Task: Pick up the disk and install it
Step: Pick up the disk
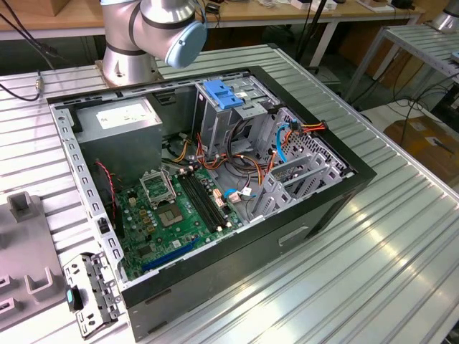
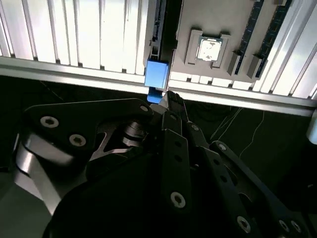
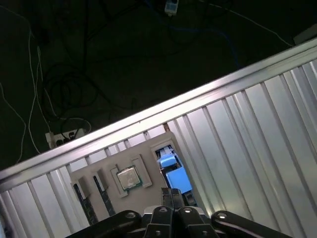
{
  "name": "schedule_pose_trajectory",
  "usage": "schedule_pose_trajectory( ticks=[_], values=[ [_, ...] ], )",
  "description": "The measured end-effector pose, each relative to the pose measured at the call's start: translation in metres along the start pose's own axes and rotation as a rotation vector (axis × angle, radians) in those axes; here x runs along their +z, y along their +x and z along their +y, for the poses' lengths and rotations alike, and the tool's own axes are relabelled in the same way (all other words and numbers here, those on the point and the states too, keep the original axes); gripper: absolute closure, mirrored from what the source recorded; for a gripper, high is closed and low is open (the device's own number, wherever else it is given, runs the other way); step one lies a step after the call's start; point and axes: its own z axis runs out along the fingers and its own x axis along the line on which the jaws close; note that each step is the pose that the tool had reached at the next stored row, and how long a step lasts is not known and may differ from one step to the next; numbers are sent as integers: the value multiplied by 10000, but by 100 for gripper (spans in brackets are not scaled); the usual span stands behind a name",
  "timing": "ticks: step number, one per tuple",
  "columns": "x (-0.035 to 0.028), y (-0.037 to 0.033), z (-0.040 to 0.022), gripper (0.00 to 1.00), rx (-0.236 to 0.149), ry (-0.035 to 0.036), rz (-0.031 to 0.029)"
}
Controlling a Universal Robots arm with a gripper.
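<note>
Nothing here can actually be read. The white sticker (image 1: 123, 113) on the grey power-supply box (image 1: 118, 136), at the far corner of the open computer case (image 1: 358, 175) toward the exterior view's left, carries rows of print too fine to make out. The processor chip (image 2: 208, 48) in the grey tray (image 2: 218, 20) has faint lid markings in both wrist views, equally illegible.
</note>
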Motion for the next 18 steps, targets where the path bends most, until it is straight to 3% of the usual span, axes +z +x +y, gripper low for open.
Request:
schedule_pose_trajectory(
  ticks=[2,12,14,18],
  values=[
    [0,0,0,89,-458,13,8],
    [0,0,0,89,-1804,52,34],
    [2,-1,0,89,-2340,68,44],
    [32,-10,3,89,-2772,118,43]
  ],
)
